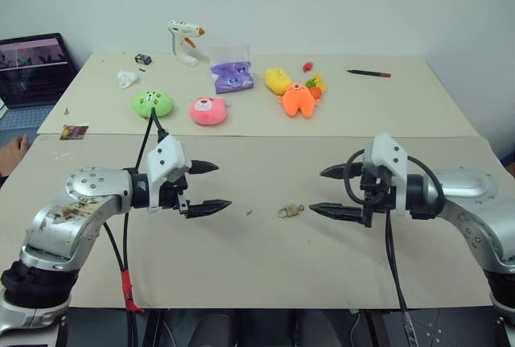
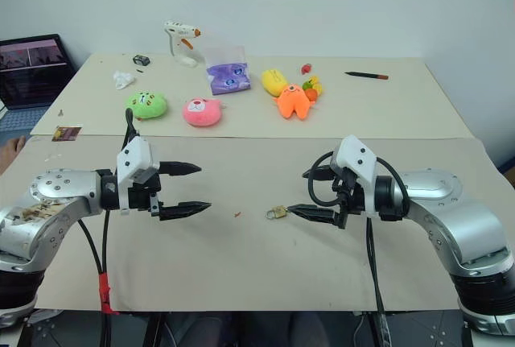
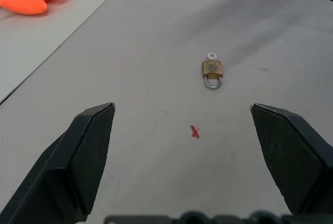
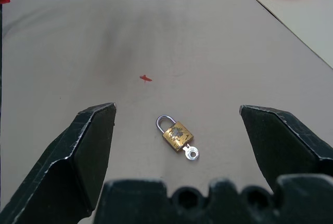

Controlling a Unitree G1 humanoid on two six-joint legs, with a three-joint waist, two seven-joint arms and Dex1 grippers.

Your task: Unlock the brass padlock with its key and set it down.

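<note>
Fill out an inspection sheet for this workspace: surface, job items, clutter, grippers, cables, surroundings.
Surface: beige table, with a tiny red scrap lying on it.
Job's things: brass padlock lies flat between the arms, shackle closed; key sits in its keyhole.
Clutter: far side holds green toy, pink toy, orange toy, yellow toy, purple bag, glue gun, pen.
Grippers: left gripper and right gripper open, empty, above the table.
Cables: black cables run along both arms.
Surroundings: laptop at the left, white wall behind.
</note>
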